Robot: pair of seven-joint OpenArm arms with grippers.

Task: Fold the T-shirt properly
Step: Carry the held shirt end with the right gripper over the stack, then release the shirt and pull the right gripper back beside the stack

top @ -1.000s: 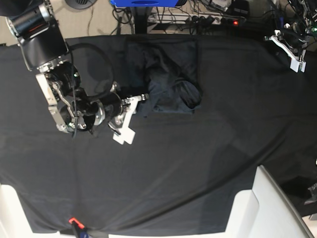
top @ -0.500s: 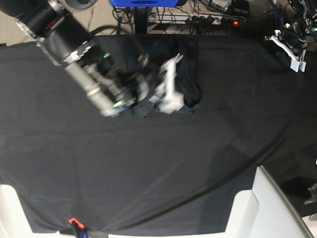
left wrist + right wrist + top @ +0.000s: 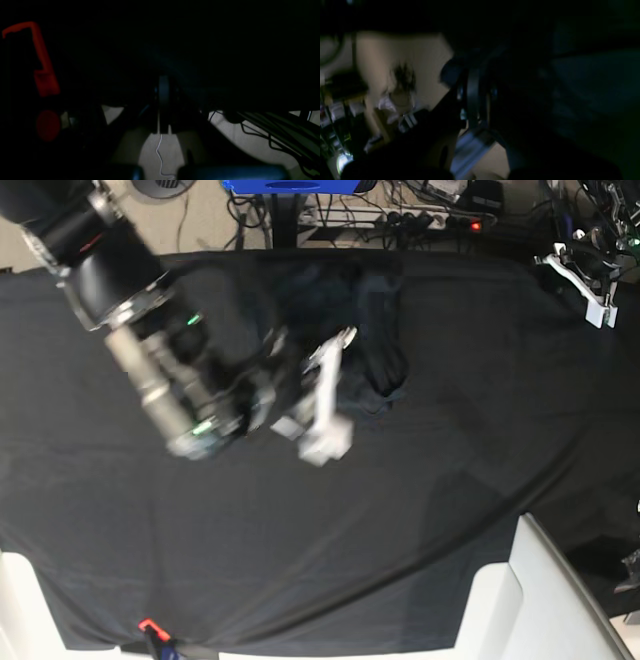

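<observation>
Folding partly done: T-shirt (image 3: 350, 320) lay bunched, compact, at far centre of tablecloth (image 3: 450, 480); neatening remained. Right gripper (image 3: 325, 395) blurred beside it, shut; left gripper (image 3: 585, 280) parked far corner, likewise.

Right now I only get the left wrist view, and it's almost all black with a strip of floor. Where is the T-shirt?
Observer: In the base view, the T-shirt lies bunched at the far middle of the black tablecloth.
Operator: Is my camera's arm anywhere near it?
Observer: No. The left gripper hangs by the tablecloth's far corner, well apart from the shirt.
Operator: And the other arm?
Observer: The right gripper is at the shirt's near edge, blurred but shut.
</observation>
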